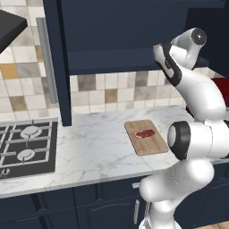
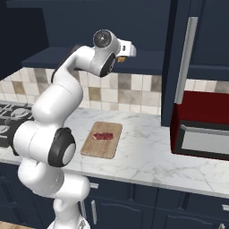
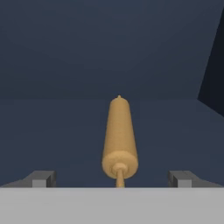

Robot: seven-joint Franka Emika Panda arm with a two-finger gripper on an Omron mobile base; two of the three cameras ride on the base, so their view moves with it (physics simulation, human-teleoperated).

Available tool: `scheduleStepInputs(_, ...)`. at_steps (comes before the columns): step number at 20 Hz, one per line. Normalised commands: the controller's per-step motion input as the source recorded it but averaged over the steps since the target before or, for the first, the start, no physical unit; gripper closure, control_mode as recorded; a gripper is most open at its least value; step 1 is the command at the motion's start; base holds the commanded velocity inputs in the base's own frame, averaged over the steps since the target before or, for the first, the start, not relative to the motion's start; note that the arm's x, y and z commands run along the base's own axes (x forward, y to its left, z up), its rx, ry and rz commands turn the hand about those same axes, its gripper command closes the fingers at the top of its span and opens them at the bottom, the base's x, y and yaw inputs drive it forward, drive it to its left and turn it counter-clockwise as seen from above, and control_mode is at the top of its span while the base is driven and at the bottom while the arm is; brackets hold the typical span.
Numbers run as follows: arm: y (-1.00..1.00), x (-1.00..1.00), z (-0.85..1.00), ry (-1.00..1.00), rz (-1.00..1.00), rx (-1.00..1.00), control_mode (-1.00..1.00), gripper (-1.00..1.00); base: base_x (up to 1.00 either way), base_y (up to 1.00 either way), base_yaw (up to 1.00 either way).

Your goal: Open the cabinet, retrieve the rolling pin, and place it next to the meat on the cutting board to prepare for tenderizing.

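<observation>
Cabinet [image 1: 134, 27]: doors swung open, I'm reaching inside.
Gripper [image 3: 112, 179]: fingers spread wide, straddling pin's near handle w/o touching.
Rolling pin [image 3: 119, 135]: lying on shelf, pointing away.
Meat [image 2: 103, 135]: waiting on cutting board [image 2: 96, 150], space beside it for pin.

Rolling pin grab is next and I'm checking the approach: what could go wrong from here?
The rolling pin lies end-on to the open gripper, its near handle pointing between the fingers; closing on that narrow handle could give a weak hold, or a nudge could roll the pin on the shelf.

Both doors of the cabinet stand open beside the arm; withdrawing could clip the right door.

The meat sits mid cutting board, so the pin could land on it.
</observation>
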Motion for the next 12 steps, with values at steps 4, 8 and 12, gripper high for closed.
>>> scheduleStepInputs(4, -0.05, 0.39, 0.0, 0.04, 0.0, 0.0, -1.0, -1.0, 0.0, 0.0, 0.0)
scheduleStepInputs(8, -0.09, 0.26, 0.0, 0.04, 0.0, 0.02, -1.0, -1.0, 0.0, 0.0, 0.0)
scheduleStepInputs(12, -0.09, 0.12, -0.13, 0.0, 0.0, 0.02, -1.0, -1.0, 0.0, 0.0, 0.0)
